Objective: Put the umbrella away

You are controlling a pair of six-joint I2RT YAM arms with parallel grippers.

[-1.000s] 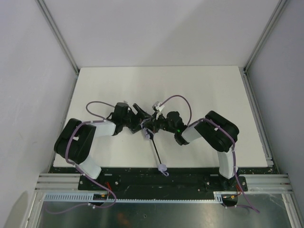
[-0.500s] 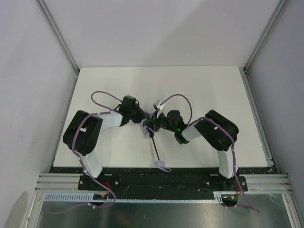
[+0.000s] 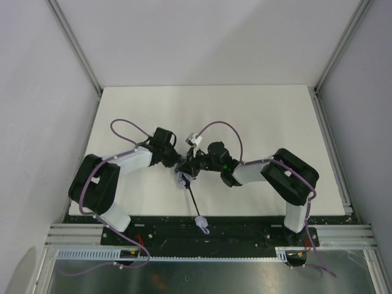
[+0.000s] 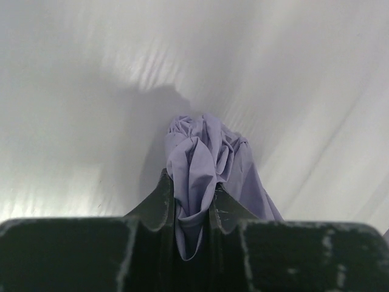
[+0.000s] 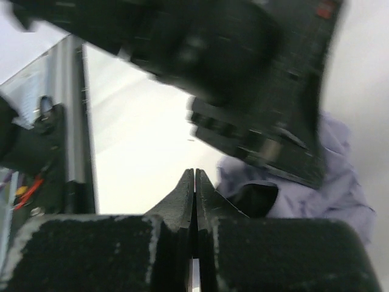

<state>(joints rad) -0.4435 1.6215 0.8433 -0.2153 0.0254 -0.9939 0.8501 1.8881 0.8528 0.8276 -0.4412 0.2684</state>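
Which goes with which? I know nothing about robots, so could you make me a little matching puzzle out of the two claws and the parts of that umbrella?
Column one:
1. left gripper
2. right gripper
3. umbrella shaft
4. umbrella handle

Column two:
A. thin and black, running toward the arm bases
B. fingers pressed together, nothing seen between them
C. pinching bunched lavender fabric
D. small and pale lavender, at the near edge of the table

Pairs: 1-C, 2-B, 3-A, 4-D
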